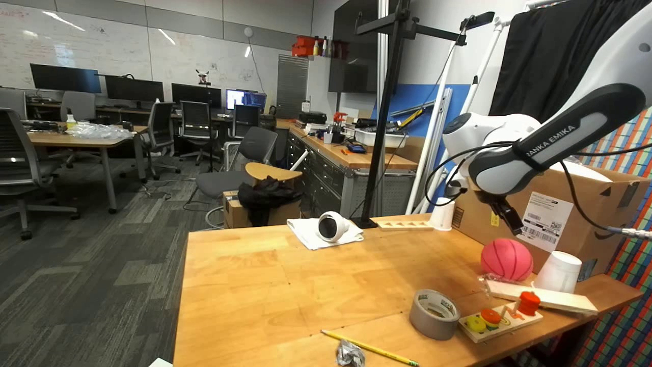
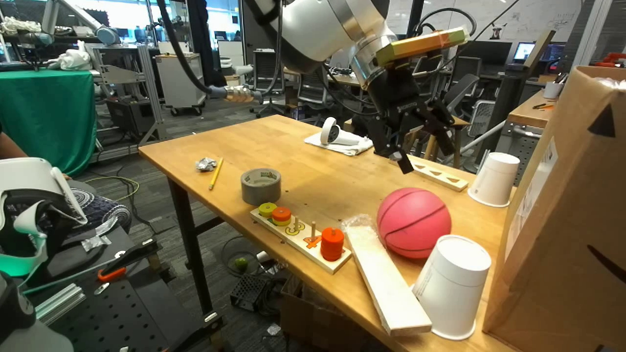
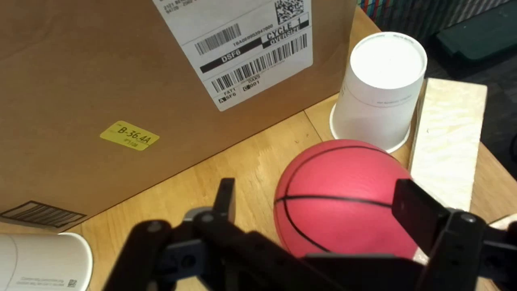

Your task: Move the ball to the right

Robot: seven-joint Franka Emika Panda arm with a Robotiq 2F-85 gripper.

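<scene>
Standing on the wood table, a cardbd box has the gripper hanging in frt of its labelled side, jaws spread wide. Pink-red ball sits nr that same side, slightly apart, w/ upside-down white cup just beside box. Grey tape roll is well apart from box, silvery crumpled scrap farther off.

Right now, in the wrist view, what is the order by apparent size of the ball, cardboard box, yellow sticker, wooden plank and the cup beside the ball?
Largest to smallest:
1. Cardboard box, cut off at the edges
2. Ball, partly hidden
3. Cup and wooden plank: too alike to rank, plank partly hidden
4. Yellow sticker
</scene>
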